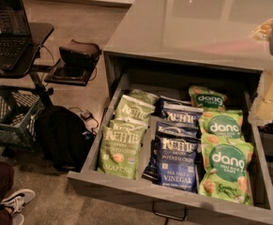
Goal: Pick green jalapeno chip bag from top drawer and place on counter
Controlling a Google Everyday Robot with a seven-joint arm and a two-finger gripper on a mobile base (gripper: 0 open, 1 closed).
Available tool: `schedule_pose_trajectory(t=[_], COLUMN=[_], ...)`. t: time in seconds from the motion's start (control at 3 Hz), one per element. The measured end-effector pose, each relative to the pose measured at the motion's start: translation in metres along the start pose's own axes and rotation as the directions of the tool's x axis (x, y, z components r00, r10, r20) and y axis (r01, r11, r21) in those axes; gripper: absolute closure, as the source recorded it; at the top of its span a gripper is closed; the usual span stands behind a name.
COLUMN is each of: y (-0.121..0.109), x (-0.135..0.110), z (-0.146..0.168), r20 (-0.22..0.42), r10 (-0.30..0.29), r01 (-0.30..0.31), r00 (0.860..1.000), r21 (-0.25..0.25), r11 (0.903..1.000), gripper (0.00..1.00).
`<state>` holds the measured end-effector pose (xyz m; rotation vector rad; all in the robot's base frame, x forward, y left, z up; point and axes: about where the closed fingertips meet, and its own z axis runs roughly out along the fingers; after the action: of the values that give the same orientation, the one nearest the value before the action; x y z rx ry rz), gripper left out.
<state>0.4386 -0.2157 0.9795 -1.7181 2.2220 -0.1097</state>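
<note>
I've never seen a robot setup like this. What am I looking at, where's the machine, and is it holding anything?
It is one picture from the robot's only camera, looking down into an open drawer under a grey counter. The machine barely shows: the pale blurred shapes at the right edge are its gripper, by the drawer's right wall. Whether it holds anything cannot be told. In the drawer lie three rows of snack bags: jalapeno bags left, dark blue vinegar bags in the middle, Dang bags right. Left of the drawer are a laptop, a crate and a backpack.
</note>
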Motion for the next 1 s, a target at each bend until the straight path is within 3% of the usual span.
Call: schedule_pose_trajectory(t=[0.67, 1.0], y=[0.006, 0.036], x=[-0.004, -0.031], z=[0.001, 0.016], r20=[0.023, 0.105], r10=[-0.011, -0.094], r01=[0.011, 0.098], r00=[1.0, 0.99], r21=[-0.008, -0.042], r11=[0.9999, 0.9942], gripper=[0.0, 0.0])
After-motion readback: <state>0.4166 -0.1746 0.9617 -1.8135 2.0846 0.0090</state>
